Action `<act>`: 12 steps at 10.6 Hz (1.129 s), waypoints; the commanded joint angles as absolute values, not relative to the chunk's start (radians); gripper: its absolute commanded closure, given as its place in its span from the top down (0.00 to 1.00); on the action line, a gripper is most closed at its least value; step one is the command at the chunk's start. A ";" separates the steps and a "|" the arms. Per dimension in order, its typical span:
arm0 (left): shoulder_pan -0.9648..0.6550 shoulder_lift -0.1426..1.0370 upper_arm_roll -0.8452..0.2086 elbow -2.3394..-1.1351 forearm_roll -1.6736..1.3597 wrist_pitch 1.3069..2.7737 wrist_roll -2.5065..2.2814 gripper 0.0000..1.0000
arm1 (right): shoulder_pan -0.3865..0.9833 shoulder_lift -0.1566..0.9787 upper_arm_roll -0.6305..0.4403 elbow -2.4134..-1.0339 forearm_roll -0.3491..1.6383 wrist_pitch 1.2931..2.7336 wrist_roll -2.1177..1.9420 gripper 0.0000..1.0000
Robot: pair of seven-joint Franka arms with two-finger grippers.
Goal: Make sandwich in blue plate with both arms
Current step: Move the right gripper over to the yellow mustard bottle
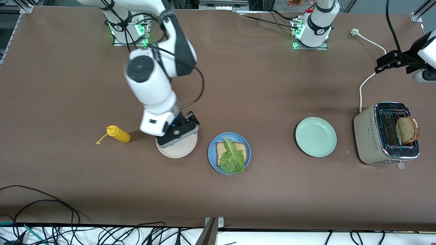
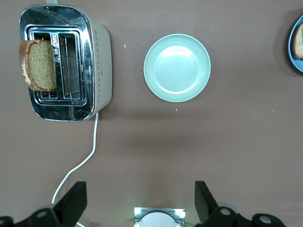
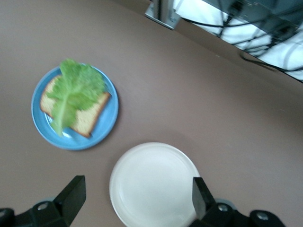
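Sandwich (image 1: 232, 153) lacking its top slice (image 1: 407, 129), risking snagging in toaster (image 1: 386, 134); left gripper (image 2: 137, 201), right gripper (image 3: 135, 198) both hovering spread, empty.

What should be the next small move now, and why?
Probably the left gripper, open and empty up above the table, should go down over the bread slice that stands in the toaster. The blue plate holds only one slice with the lettuce leaf on it, so the top slice is missing. The right gripper hangs open over the beige plate.
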State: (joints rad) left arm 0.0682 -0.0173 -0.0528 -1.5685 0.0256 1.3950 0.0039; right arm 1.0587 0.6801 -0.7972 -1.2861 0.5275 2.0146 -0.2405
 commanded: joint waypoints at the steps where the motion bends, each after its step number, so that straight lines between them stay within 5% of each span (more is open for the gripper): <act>1: 0.075 -0.005 -0.060 -1.542 0.044 1.378 -0.005 1.00 | 1.068 0.542 -0.925 -1.392 0.529 1.863 -0.469 1.00; 5: 0.074 -0.005 -0.061 -1.540 0.043 1.376 -0.005 1.00 | 1.054 0.413 -1.035 -1.584 0.529 1.855 -0.768 0.98; 12: 0.075 -0.005 -0.061 -1.540 0.037 1.376 -0.005 1.00 | 0.853 0.429 -1.105 -1.799 0.863 1.861 -1.502 0.99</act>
